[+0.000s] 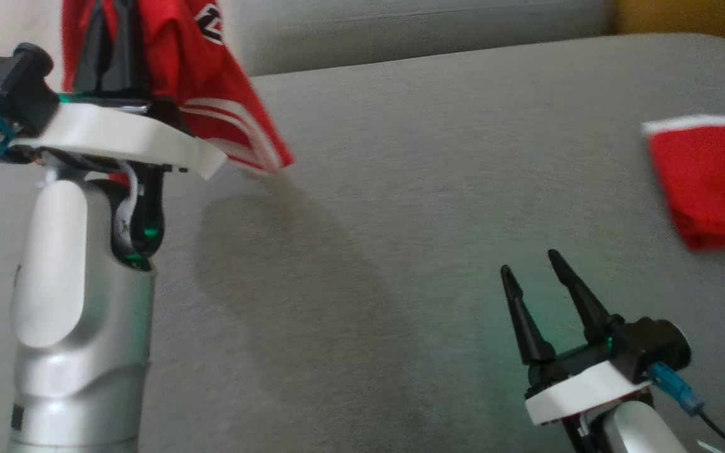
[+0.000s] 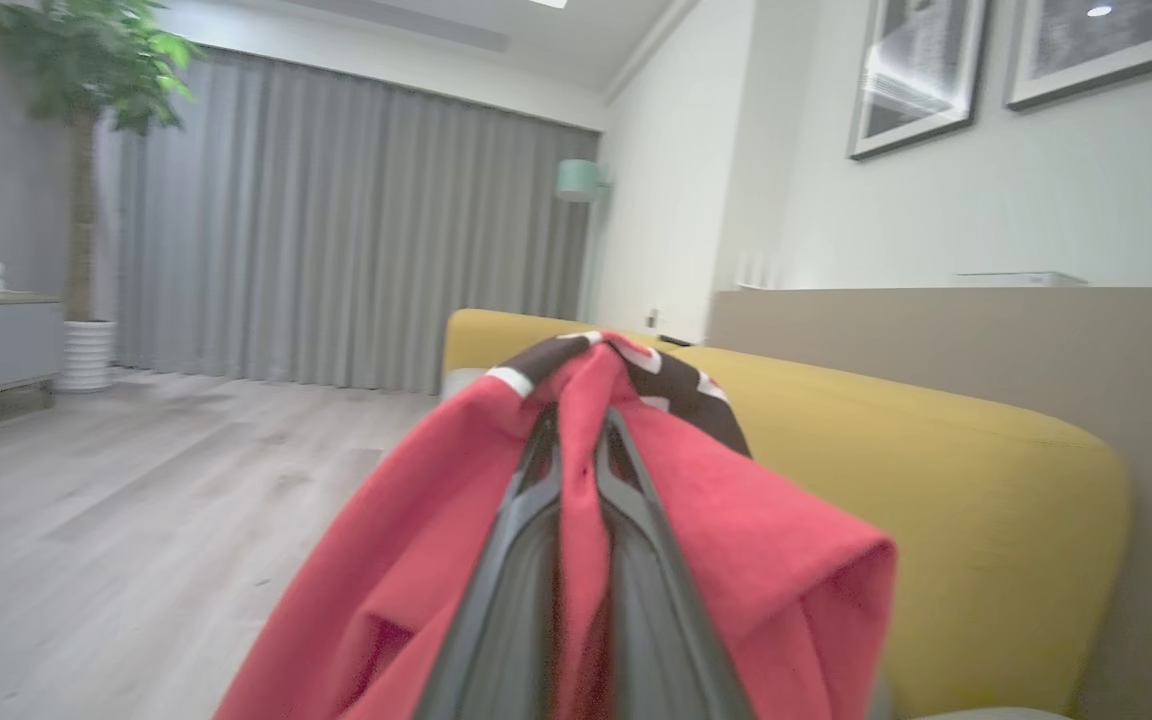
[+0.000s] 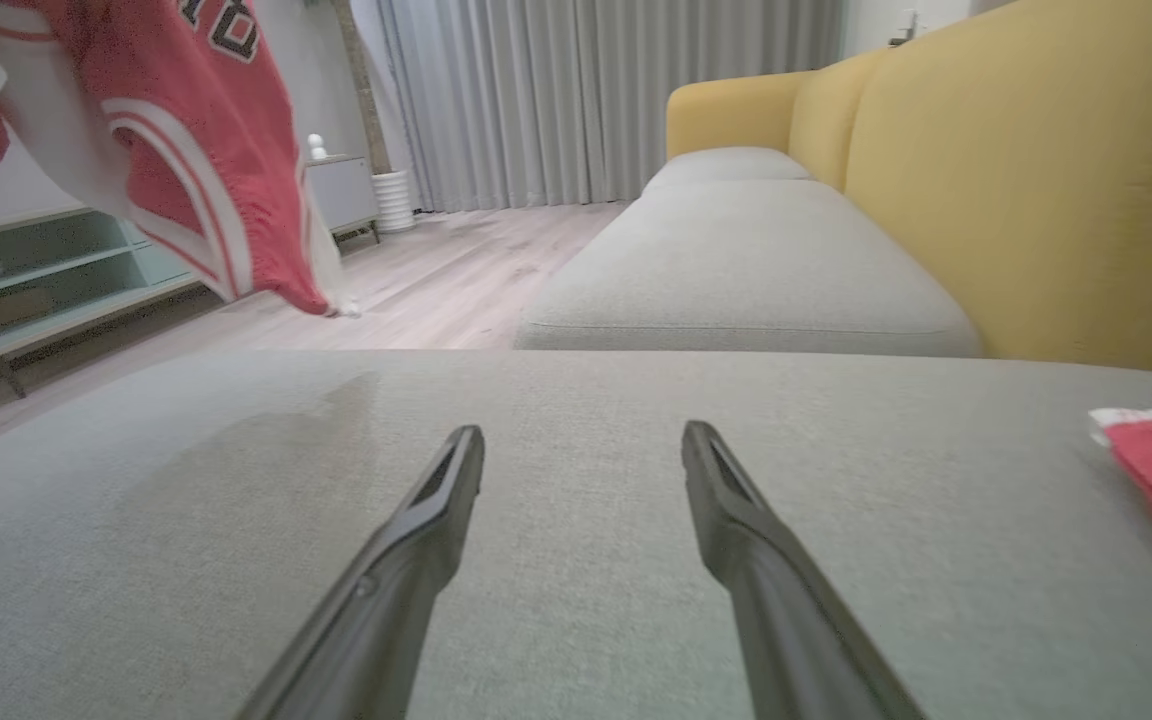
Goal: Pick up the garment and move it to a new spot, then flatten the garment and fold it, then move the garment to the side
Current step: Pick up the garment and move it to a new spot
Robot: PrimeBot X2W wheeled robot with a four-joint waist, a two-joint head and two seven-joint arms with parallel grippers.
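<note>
Left claw (image 2: 576, 425) is up high, and its two dark fingers are pinched almost together with a fold of the red garment (image 1: 211, 94) caught between them. The cloth drapes over both fingers and falls away on either side. At the fingertips there's a bunched black patch with white edging.

The garment is off the sofa altogether, hanging in the air over the robot's left end of the grey seat cushion (image 1: 413, 239). Its lowest corner, the one with white stripes, dangles clear of the fabric below. A soft shadow (image 1: 255, 264) spreads on the cushion beneath it.

Right claw (image 1: 528, 263) now: it's low over the same cushion at the robot's right, fingers spread wide, nothing between them. Whether the tips brush the cushion, I can't tell.

Further right a folded red cloth (image 1: 715, 189) with a white edge lies flat on the cushion, well apart from the hanging garment and a little beyond the right claw.

The yellow backrest (image 3: 1036, 200) runs along behind the seat. Grey curtains (image 2: 336, 230) and a pale wooden floor (image 2: 136, 500) sit beyond.
</note>
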